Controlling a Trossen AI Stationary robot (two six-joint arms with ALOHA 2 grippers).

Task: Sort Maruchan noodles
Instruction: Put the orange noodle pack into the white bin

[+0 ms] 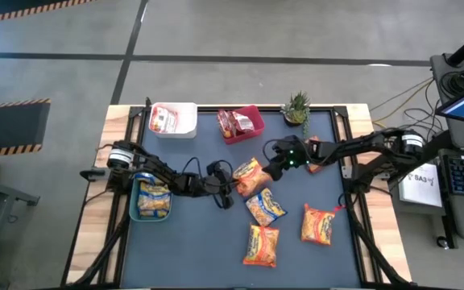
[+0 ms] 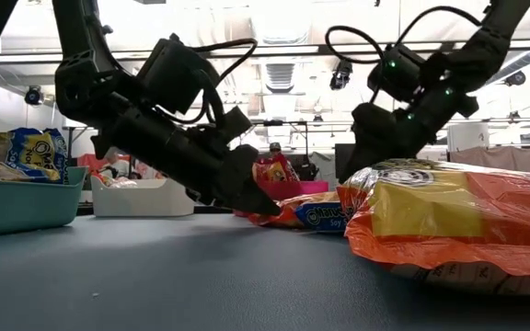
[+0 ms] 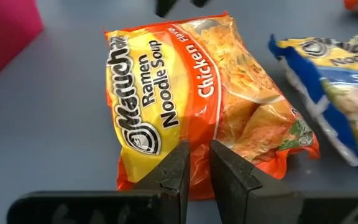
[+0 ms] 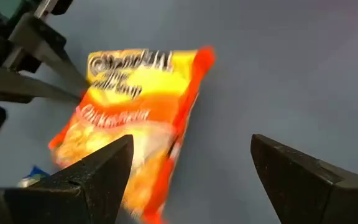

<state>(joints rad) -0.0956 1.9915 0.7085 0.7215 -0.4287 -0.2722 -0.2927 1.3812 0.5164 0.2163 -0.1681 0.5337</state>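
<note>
Packet (image 3: 191, 106) of orange chicken ramen lies flat on the dark mat near the middle, just in front of the red bin (image 1: 242, 122), and my left gripper (image 3: 195, 171) pinches its near edge with the fingers almost together, so I judge it is clenched on the seam. My right gripper (image 4: 191, 174) hovers on the other side of the same packet with its fingers spread wide and nothing between them.

To do this step well, I think I must keep the pinch on the flat sealed edge and not on the noodle block, lift slowly, and bring the open right gripper in to grip the packet's other side.

The wrapper is thin, glossy, crinkly plastic, a little puffed over a hard rectangular block; it can slip or fold. Near it lies a yellow-blue packet (image 1: 265, 207), and farther from the red bin two more orange ones (image 1: 263, 244). The teal bin (image 1: 134, 211), to the left of the packet, already holds yellow-blue packets.
</note>
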